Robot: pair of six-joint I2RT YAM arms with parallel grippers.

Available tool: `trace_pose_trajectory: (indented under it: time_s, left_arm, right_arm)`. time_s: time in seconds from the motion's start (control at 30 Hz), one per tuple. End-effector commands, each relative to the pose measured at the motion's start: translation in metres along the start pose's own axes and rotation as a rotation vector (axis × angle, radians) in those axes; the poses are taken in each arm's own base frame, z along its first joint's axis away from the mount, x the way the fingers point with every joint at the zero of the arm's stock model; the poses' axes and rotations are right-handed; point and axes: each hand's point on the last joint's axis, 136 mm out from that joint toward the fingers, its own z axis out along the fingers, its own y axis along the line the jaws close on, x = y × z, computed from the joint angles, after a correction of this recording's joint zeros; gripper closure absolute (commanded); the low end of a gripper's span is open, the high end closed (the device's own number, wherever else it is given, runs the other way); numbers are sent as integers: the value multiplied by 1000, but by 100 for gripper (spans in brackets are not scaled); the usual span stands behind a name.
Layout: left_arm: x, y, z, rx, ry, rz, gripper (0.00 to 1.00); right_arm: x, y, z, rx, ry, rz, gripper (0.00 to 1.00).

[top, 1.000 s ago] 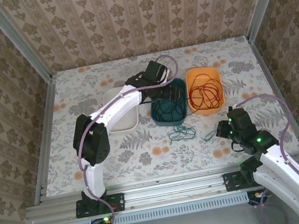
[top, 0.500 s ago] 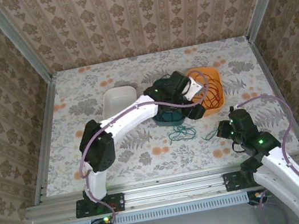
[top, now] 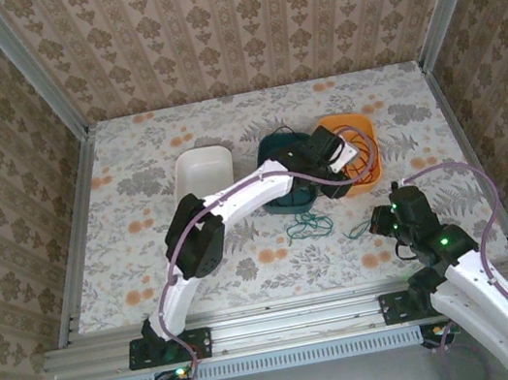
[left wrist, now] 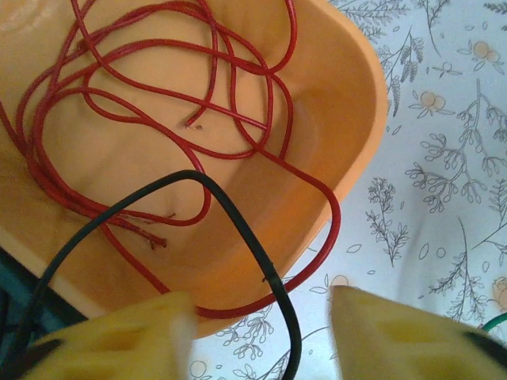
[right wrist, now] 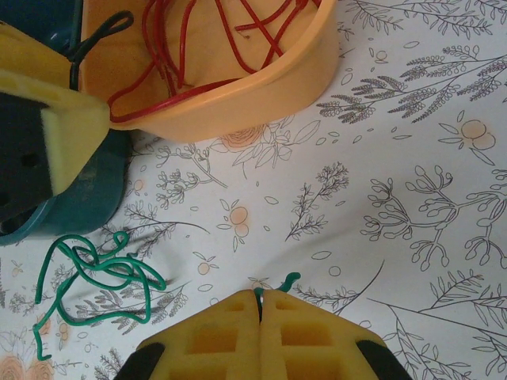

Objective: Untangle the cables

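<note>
The red cable [left wrist: 337, 218] lies coiled in the orange tray [left wrist: 341, 95], with one loop hanging over the near rim. The black cable [left wrist: 273, 279] arches over that rim and runs down between the yellow fingers of my left gripper [left wrist: 261, 324]. Those jaws stand apart on either side of it without touching it, so the gripper is open. The green cable [right wrist: 103, 273] lies in a loose tangle on the table. A separate green piece is pinched in my right gripper [right wrist: 261, 294], which is shut on it low over the table [top: 371, 225].
A teal tray [top: 271, 147] sits left of the orange tray [top: 369, 174], and a white tray [top: 203, 169] sits further left. My left arm reaches across the teal tray. Bare flowered tabletop lies to the right of the right gripper.
My left arm has swung right from the teal tray to the orange tray's near rim, and its jaws have narrowed around the black cable. The right arm has stayed still.
</note>
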Motion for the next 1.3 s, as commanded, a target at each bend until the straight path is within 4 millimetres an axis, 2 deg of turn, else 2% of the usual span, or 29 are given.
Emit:
trace_pose_trajectory:
  time_s: [0.0, 0.07, 0.13, 0.27, 0.37, 0.47, 0.57, 0.8, 1.07, 1.17, 1.27]
  left_arm:
    - [-13, 4, -9, -9, -27, 4, 75]
    - [-14, 11, -13, -36, -33, -14, 94]
    - [-15, 23, -22, -92, -57, -37, 100]
    - [-18, 56, -55, -221, -165, -100, 100]
    - [-1, 91, -69, -303, -159, -194, 100]
    - [25, 123, -68, -313, -117, -318, 100]
    - [40, 136, -57, -272, -88, -386, 100]
    - [50, 134, -25, -215, -14, -395, 100]
    - [38, 95, -9, -130, 6, -319, 100]
    - [41, 93, -6, -94, 13, -382, 99]
    - [41, 96, -11, -62, 0, -447, 73]
  right_arm:
    - [-8, -1, -8, 13, -22, 3, 100]
    - [-7, -1, -8, 14, -21, 2, 100]
    - [-8, -1, -8, 11, -22, -2, 100]
    - [-8, 0, -7, 11, -18, -13, 100]
    - [-7, 0, -6, 9, -14, -14, 100]
    - [-8, 2, -7, 4, -15, -17, 100]
    - [-10, 5, -7, 0, -15, -27, 100]
    - [-16, 11, -10, -13, -17, -45, 100]
    - [-16, 10, -8, -6, -12, -46, 100]
    - [-15, 10, -8, -9, -11, -46, 100]
    - [-16, 11, -9, -11, -11, -48, 100]
